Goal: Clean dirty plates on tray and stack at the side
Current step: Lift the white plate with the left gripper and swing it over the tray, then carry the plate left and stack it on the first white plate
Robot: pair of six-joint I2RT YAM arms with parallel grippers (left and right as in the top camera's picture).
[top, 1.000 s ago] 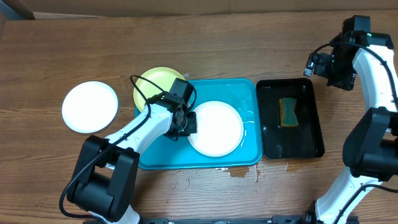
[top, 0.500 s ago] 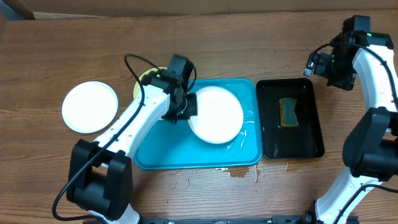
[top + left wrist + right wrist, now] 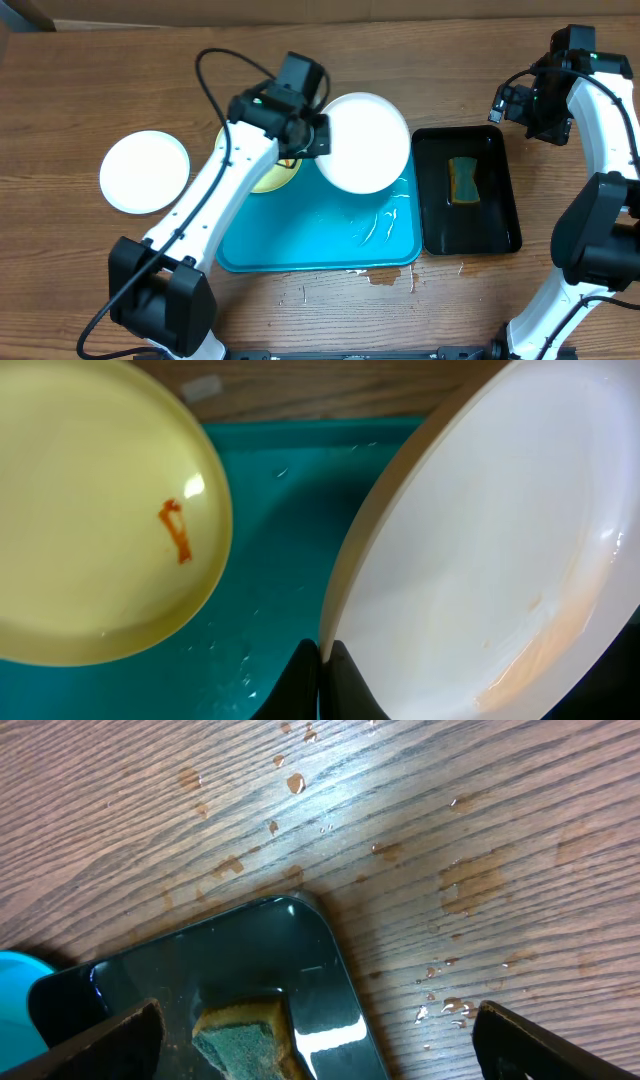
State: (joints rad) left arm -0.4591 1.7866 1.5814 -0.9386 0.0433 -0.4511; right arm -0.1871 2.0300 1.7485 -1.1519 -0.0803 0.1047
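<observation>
Lifting white plate (image 3: 368, 142) off tray (image 3: 300, 240)

Left claw (image 3: 320, 660) clamped shut on its rim. Within a second it rose from tray centre, tilted, toward the far corner. Probably headed for stacking; smeared yellow-green plate (image 3: 90, 510) remained. Right claw (image 3: 507, 102) gaped, empty.

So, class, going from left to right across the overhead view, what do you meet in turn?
white plate on the table → yellow-green plate → held white plate → black tray
</observation>
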